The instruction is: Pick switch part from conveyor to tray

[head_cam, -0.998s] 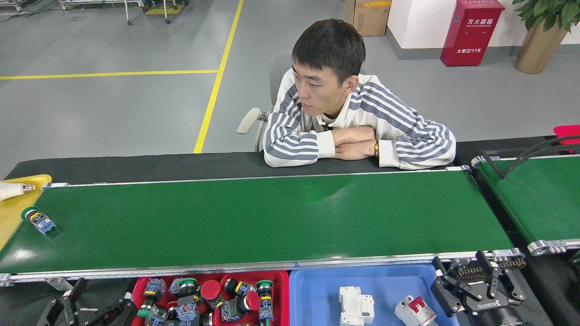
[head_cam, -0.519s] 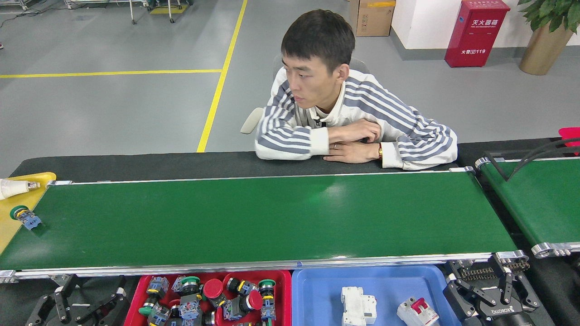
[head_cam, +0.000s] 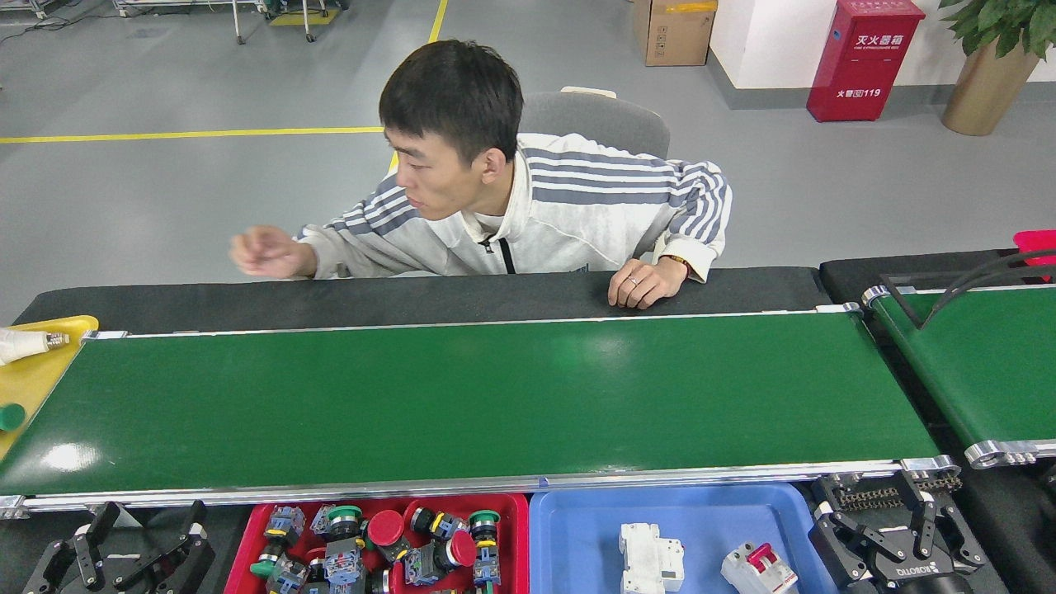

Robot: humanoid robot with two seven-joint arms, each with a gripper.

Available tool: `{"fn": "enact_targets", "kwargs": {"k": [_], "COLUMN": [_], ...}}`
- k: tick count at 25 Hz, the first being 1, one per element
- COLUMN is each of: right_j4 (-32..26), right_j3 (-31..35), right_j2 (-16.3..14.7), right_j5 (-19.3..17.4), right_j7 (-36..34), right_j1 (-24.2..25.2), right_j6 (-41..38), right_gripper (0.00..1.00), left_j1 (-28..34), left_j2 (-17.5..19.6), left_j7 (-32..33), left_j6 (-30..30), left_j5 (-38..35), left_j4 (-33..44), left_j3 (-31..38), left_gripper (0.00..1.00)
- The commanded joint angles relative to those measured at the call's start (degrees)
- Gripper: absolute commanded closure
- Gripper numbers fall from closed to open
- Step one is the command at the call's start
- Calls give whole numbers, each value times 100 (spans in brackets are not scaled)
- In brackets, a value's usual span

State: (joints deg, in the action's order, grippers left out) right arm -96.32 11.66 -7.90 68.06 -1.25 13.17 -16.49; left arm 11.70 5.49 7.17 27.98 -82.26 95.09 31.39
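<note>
Switch parts with red and green caps fill the red tray just below the conveyor; one green-capped switch part lies in the yellow tray off the belt's left end, near a bulb. White breakers sit in the blue tray. Left gripper and right gripper both hang spread apart, holding nothing.

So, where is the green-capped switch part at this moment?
In the head view only its green cap shows, at the far left edge on the yellow tray, just past the conveyor end and below the white bulb.
</note>
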Motion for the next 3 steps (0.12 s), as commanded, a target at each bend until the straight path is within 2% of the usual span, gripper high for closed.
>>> {"fn": "enact_targets", "kwargs": {"k": [1, 3], "right_j4": [-98, -98], "right_j3": [20, 20], "right_j2": [8, 16], "right_j5": [-3, -3], "right_j7": [37, 37], "right_j1": [-25, -34], "right_j6": [-3, 6], "right_gripper": [0, 0], "left_j1": [69, 122], "left_j2": [49, 14], "left_j7": [-31, -31], "left_j6": [23, -21], "left_j5": [97, 88], "left_j4": [97, 97], "left_j3": [33, 42], "left_gripper": [0, 0]}}
